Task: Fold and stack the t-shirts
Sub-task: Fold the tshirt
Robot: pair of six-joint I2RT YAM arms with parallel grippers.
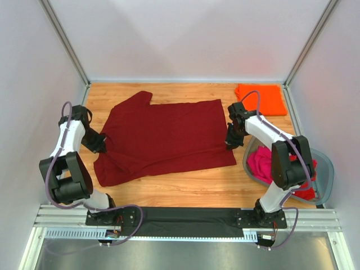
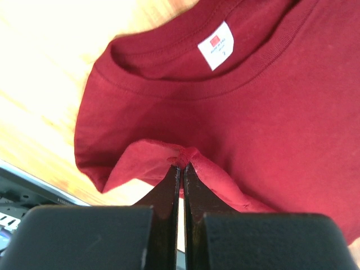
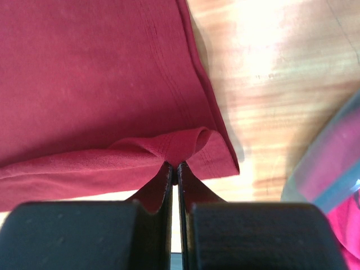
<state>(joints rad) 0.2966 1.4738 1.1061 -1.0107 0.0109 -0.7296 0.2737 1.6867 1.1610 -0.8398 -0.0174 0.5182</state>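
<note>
The two arms I drive share one build. The left arm (image 1: 67, 140) and the right arm (image 1: 264, 128) each alternate glossy white tubular links with bulky matte black joint housings. A lavender cable (image 1: 52, 161) loops outside the left arm, and its twin (image 1: 306, 164) runs along the right. Both trail down to black bases (image 1: 104, 216) bolted on a slotted aluminium rail (image 1: 56, 216). In my wrist feeds, the left gripper (image 2: 181, 166) and right gripper (image 3: 174, 166) show identical black fingers (image 2: 169, 191). These taper to thin blade-like tips and rise from squared black blocks.
</note>
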